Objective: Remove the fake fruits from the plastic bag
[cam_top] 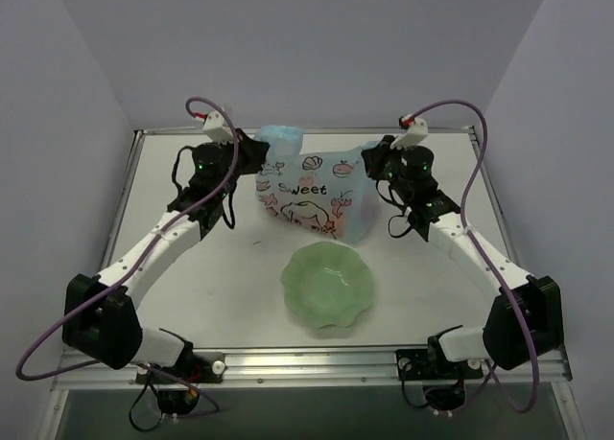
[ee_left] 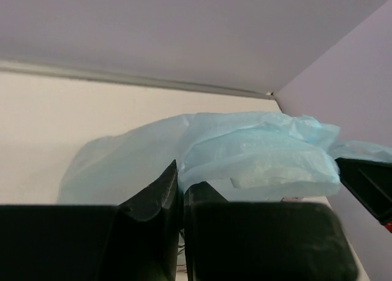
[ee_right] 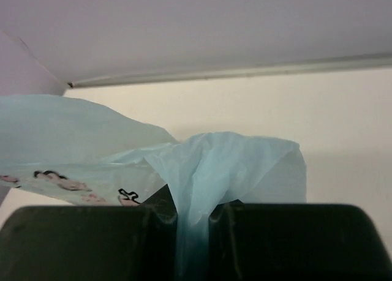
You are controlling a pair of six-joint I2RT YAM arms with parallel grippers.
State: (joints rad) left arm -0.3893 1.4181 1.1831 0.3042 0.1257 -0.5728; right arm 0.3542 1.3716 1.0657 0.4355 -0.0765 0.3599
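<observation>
The light-blue plastic bag (cam_top: 312, 193) with its white panel of pink cartoon figures and dark lettering hangs stretched between my two grippers, above the table at the back. My left gripper (cam_top: 257, 155) is shut on the bag's left top edge; its fingers pinch the blue film (ee_left: 245, 152) in the left wrist view. My right gripper (cam_top: 369, 162) is shut on the bag's right top corner, with film (ee_right: 214, 164) bunched between its fingers (ee_right: 153, 210). No fake fruits show; the bag hides its contents.
A pale green scalloped bowl (cam_top: 328, 286) stands on the white table (cam_top: 192, 287) just in front of the bag. The table's metal rail (cam_top: 317, 363) runs along the near edge. Purple walls stand close behind and to both sides.
</observation>
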